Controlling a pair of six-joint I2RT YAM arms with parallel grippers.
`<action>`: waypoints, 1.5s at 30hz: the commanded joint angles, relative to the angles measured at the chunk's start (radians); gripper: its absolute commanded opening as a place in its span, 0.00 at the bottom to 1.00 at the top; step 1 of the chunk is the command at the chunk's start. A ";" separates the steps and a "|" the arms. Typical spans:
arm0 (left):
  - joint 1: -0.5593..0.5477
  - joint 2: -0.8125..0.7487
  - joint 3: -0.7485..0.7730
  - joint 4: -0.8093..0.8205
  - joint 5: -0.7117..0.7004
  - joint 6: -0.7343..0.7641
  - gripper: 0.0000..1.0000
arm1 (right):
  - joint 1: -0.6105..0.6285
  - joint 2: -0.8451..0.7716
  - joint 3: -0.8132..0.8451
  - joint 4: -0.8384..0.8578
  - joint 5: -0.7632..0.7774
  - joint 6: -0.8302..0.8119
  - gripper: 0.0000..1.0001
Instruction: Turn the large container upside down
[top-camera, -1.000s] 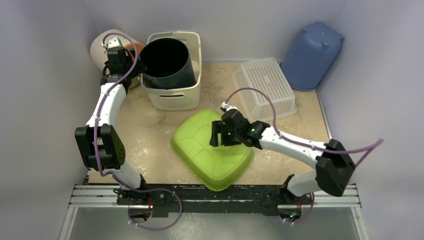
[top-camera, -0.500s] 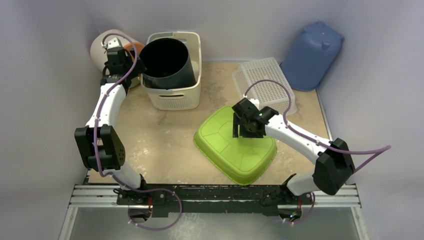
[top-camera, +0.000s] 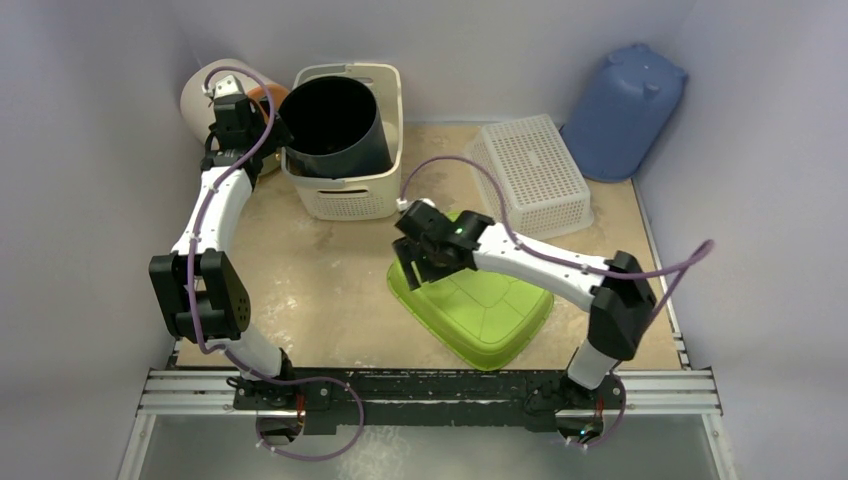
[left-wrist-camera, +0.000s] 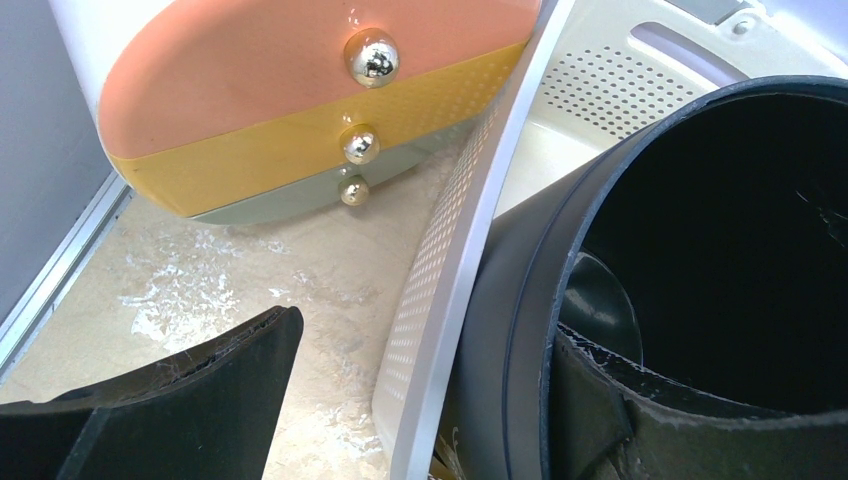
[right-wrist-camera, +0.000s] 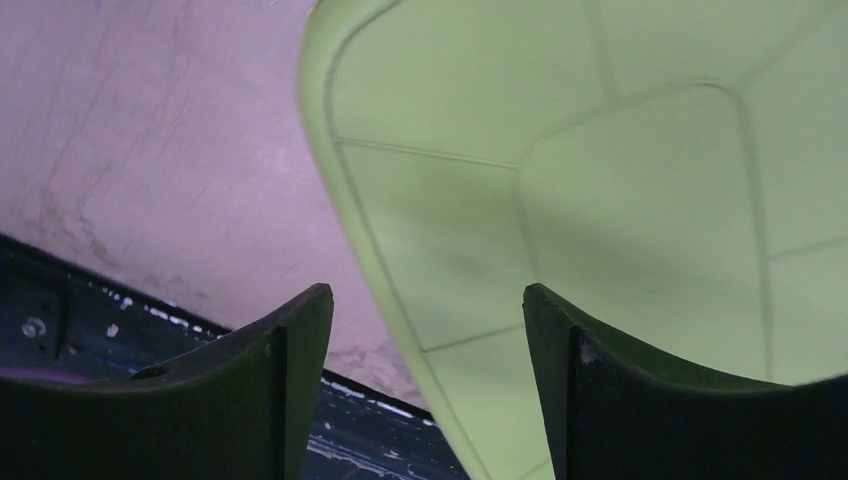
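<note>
The green tub (top-camera: 480, 310) is smooth plastic with a soft sheen. The black bin (left-wrist-camera: 700, 200) is matt plastic, scuffed inside. The drawer box (left-wrist-camera: 250, 90) is glossy, with mirror-bright metal knobs (left-wrist-camera: 371, 58). The table (top-camera: 300, 270) looks mottled, stone-like.

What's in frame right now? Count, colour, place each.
green tub: 1, lime, upside down, near centre-right of table
black bucket: 1, black, inside cream basket
cream basket: 1, cream, far centre-left
perforated basket: 1, white, upside down, far right
blue tub: 1, blue, far right corner
drawer unit: 1, white, orange, yellow, far left corner
table: 1, beige, under everything
left gripper: 1, black, open, at bucket rim
right gripper: 1, black, open, over green tub's edge
</note>
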 joint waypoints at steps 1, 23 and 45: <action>0.026 -0.034 -0.011 0.000 -0.040 0.013 0.80 | 0.056 0.056 0.083 0.068 -0.125 -0.070 0.72; 0.046 -0.041 -0.035 0.007 -0.035 0.023 0.80 | 0.097 0.075 -0.129 0.073 -0.252 0.009 0.72; 0.052 -0.031 -0.028 0.020 -0.010 0.000 0.81 | -0.080 -0.203 -0.219 -0.183 0.100 0.226 0.73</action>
